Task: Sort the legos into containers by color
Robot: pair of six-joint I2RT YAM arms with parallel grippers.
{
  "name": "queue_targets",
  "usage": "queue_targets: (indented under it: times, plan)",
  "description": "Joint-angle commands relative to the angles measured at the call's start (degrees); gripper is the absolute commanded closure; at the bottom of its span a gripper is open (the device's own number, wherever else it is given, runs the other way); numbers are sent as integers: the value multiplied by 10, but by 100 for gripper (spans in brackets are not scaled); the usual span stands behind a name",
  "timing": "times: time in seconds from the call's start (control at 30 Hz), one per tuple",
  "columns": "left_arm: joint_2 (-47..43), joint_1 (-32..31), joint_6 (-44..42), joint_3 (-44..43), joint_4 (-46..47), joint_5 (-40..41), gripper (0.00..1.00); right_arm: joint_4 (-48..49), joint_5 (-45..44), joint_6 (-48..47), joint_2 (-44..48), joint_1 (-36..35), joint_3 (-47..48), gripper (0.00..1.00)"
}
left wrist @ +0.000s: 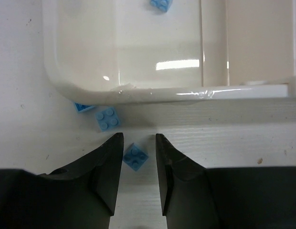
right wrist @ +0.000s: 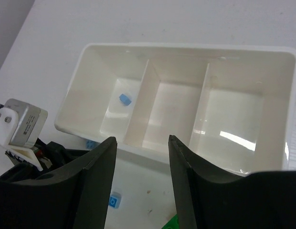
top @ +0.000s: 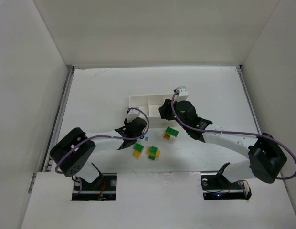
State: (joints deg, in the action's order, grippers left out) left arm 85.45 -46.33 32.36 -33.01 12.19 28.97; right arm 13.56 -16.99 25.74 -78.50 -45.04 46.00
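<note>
Straddling studded square brick: smooth left end effector.

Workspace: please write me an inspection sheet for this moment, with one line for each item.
Surface: white table, with a few small dark specks.
Job's things: white tray with three compartments; one blue brick lies in an end compartment, the other two look empty. Four blue bricks lie on the table by the tray, one of them between the left jaws. Three green-and-yellow stacks lie nearer the arm bases.
Clutter: nothing seen.
Grippers: left gripper low over the table, jaws narrowly apart around that brick; right gripper open and empty, by the tray.
Cables: a purple cable runs along each arm.
Surroundings: plain white walls.
</note>
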Motion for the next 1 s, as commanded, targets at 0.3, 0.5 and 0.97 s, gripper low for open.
queue_targets:
  times: [0.3, 0.5, 0.97]
  plan:
    - [-6, -28, -8, -11, -34, 41, 67, 28, 4, 6, 13, 4, -1, 45]
    - [-4, -29, -12, -11, -36, 40, 81, 28, -1, 5, 13, 4, 0, 45]
    - [-211, 0, -15, -66, -61, 21, 84, -16, 6, 3, 36, -59, -37, 66]
